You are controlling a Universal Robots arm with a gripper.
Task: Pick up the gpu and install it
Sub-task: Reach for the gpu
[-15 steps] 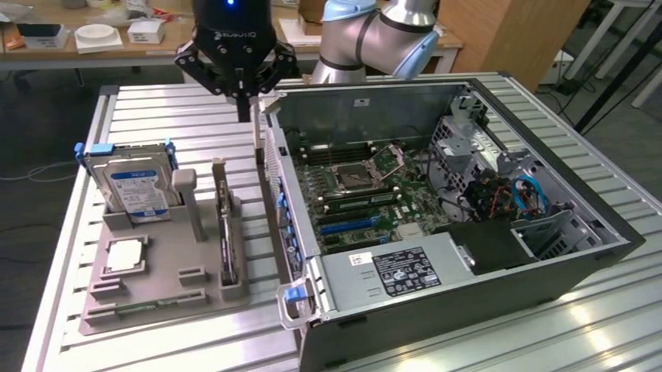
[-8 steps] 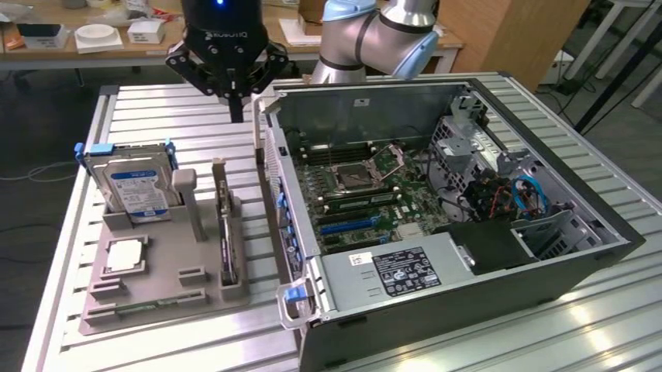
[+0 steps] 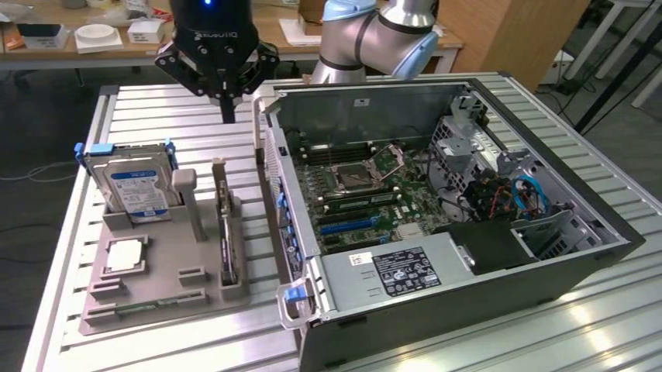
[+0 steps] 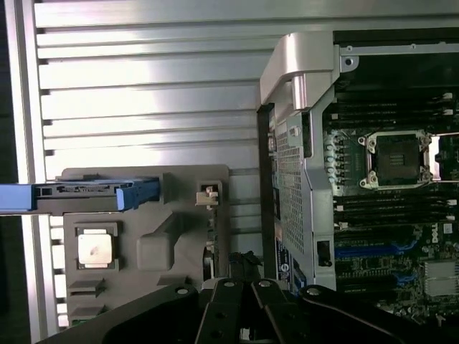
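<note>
As the exterior view shows, the gripper [image 3: 228, 116] hangs closed

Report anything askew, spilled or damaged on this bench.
Nothing stands out. The thin black gpu card stands on edge in the grey plastic holder, the blue-labelled silver hard drive upright in another slot; nothing spilled.
</note>
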